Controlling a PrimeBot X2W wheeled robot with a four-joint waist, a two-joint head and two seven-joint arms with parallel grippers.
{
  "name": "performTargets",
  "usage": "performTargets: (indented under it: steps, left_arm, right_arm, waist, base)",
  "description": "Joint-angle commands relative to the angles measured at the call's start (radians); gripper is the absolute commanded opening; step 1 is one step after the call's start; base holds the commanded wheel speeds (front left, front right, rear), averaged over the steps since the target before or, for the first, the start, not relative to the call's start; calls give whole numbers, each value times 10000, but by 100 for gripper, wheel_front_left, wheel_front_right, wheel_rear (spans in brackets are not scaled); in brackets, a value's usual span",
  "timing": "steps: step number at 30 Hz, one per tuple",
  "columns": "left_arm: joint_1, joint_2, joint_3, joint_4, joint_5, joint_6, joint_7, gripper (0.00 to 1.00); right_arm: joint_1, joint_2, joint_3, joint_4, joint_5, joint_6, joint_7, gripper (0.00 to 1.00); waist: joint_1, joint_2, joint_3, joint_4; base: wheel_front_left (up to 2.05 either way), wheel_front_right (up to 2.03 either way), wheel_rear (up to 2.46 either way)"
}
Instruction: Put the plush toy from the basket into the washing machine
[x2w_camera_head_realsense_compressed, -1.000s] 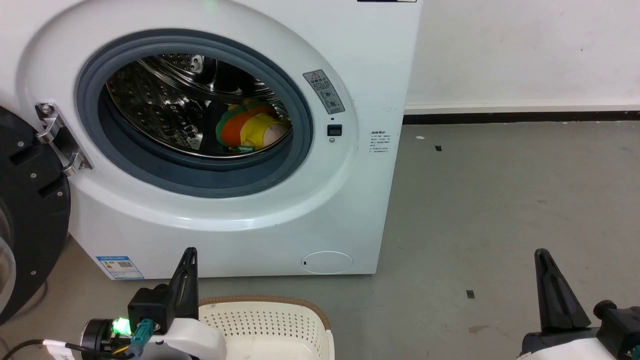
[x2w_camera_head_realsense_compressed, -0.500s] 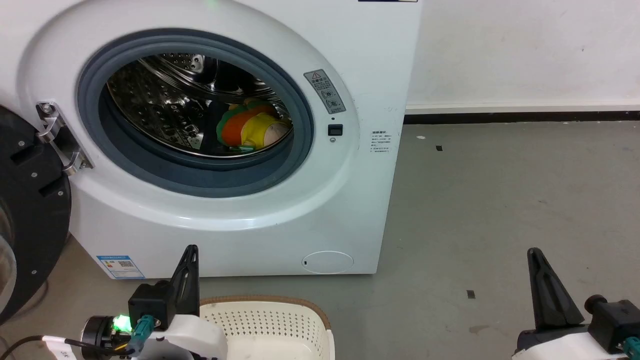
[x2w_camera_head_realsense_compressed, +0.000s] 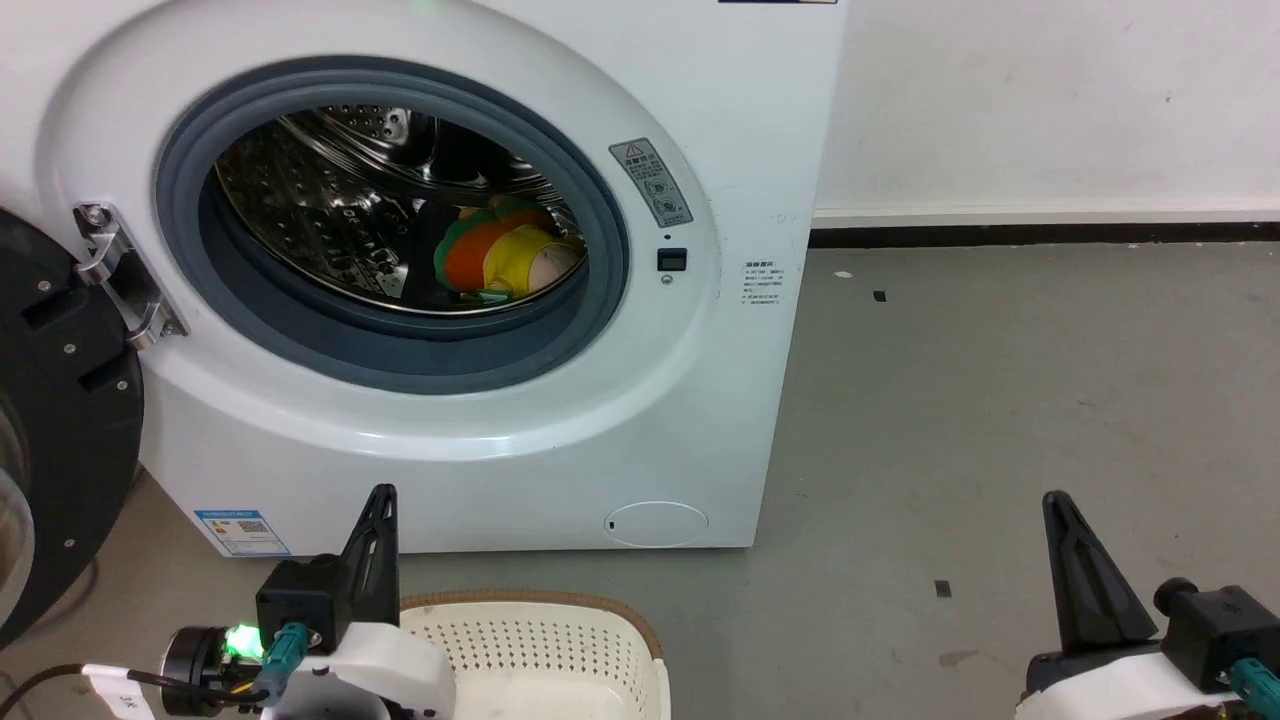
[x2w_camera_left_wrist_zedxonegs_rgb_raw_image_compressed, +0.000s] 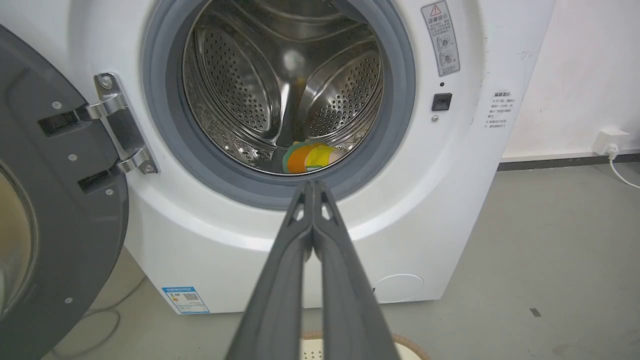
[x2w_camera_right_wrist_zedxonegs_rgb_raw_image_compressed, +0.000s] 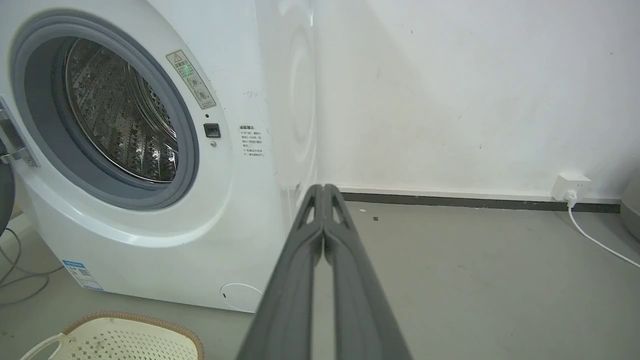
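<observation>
The orange, green and yellow plush toy (x2w_camera_head_realsense_compressed: 497, 258) lies inside the steel drum of the white washing machine (x2w_camera_head_realsense_compressed: 700, 420), low at the drum's right; it is also the plush toy (x2w_camera_left_wrist_zedxonegs_rgb_raw_image_compressed: 306, 157) in the left wrist view. The black door (x2w_camera_head_realsense_compressed: 60, 430) hangs open at the left. The cream basket (x2w_camera_head_realsense_compressed: 540, 650) with its brown rim stands on the floor in front of the washer. My left gripper (x2w_camera_head_realsense_compressed: 383, 496) is shut and holds nothing, just left of the basket. My right gripper (x2w_camera_head_realsense_compressed: 1052, 500) is shut and holds nothing, over bare floor at the lower right.
Grey concrete floor (x2w_camera_head_realsense_compressed: 1000, 400) stretches to the right of the washer, up to a white wall with a dark skirting. A white socket (x2w_camera_right_wrist_zedxonegs_rgb_raw_image_compressed: 570, 187) with a white cable sits low on that wall. A thin cable (x2w_camera_left_wrist_zedxonegs_rgb_raw_image_compressed: 95, 325) lies on the floor under the open door.
My right gripper has drifted a little to the left and slightly up in the head view. The left gripper, the toy and the basket have stayed put.
</observation>
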Motion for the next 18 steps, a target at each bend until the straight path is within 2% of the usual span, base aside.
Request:
performTargets:
  steps: [1,18]
  left_arm:
    - [146,-18,24,-98,66,-39,44,0]
    - [187,-95,89,-390,148,-86,391,0]
  right_arm:
    - [-182,-2,51,40,-83,2,41,0]
    - [-343,-3,180,145,-272,3,390,0]
  waist:
    - [0,-1,1,2]
    - [0,-1,10,23]
  base:
    - [0,0,0]
    - [0,0,0]
